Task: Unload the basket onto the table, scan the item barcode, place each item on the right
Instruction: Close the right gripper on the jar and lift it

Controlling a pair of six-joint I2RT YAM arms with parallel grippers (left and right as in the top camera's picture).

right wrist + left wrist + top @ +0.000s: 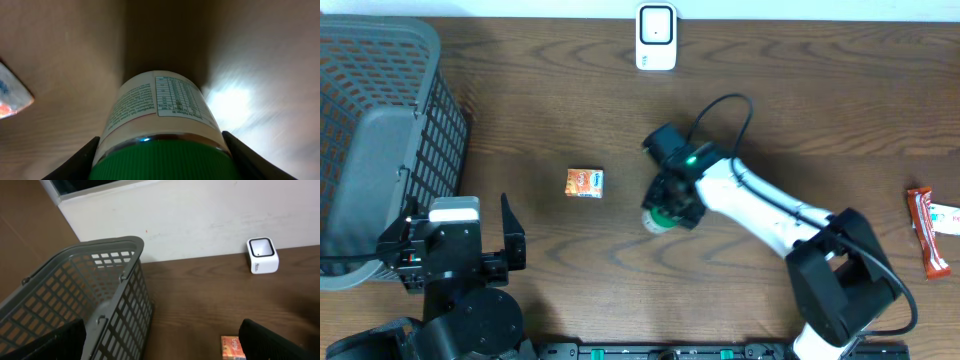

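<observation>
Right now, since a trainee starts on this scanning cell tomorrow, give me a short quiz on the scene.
1. True or false: the white scanner stands by the wall.
2. What lies between the right claw's fingers? A a mug; B green-capped bottle; C a sponge.
3. Which loose item lies nearest that claw?
Key: 1 true. 2 B. 3 the small orange box.
</observation>
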